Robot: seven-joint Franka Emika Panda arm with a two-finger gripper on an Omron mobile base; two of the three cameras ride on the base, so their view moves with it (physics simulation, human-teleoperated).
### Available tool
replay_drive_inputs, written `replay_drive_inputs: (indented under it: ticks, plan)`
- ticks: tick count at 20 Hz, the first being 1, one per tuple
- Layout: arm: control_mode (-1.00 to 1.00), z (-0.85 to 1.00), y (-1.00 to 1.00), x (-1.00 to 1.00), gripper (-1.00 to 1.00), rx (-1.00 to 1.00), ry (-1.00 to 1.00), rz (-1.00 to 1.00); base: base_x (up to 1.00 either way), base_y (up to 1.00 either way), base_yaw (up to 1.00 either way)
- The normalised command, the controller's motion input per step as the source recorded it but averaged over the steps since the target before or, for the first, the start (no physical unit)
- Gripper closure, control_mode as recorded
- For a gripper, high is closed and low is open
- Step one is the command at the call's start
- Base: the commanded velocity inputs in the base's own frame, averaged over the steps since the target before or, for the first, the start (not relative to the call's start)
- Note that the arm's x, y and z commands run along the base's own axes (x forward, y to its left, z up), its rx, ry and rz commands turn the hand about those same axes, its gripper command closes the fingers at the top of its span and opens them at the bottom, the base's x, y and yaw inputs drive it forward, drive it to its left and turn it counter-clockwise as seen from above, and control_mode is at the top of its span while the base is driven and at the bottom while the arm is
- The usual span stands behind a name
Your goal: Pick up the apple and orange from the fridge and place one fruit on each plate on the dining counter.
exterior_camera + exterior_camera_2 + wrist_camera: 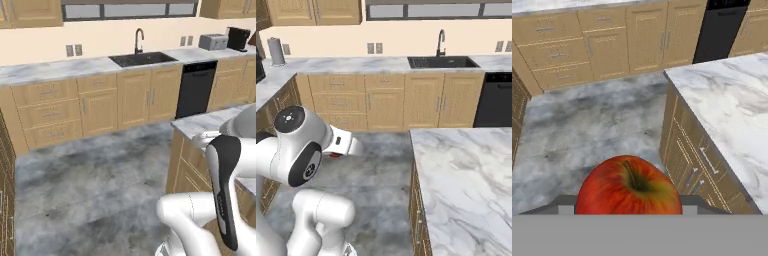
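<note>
Red apple [629,186] clamped in gripper, stem toward camera; marble dining counter [732,105] right.

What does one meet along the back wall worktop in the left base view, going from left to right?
Pair of grey wall sockets → dark curved tap over the black sink basin → second pair of grey sockets → silver toaster → black coffee machine.
</note>
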Motion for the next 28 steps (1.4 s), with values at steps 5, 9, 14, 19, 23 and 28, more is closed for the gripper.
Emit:
replay_drive_inputs:
  ticks: [5, 9, 14, 19, 23, 28]
  plan:
    - [1.00, 0.00, 0.00, 0.00, 1.00, 0.00, 0.00, 0.00, 0.51, 0.79, -0.65]
    - [1.00, 0.00, 0.00, 0.00, 1.00, 0.00, 0.00, 0.00, 0.31, 0.90, -0.64]
    - [1.00, 0.00, 0.00, 0.00, 1.00, 0.00, 0.00, 0.00, 0.29, 0.99, -0.55]
    - [1.00, 0.00, 0.00, 0.00, 1.00, 0.00, 0.00, 0.00, 0.65, 1.00, -0.37]
    - [1.00, 0.00, 0.00, 0.00, 1.00, 0.00, 0.00, 0.00, 0.98, 1.00, -0.36]
    - [1.00, 0.00, 0.00, 0.00, 1.00, 0.00, 0.00, 0.00, 1.00, 1.00, -0.43]
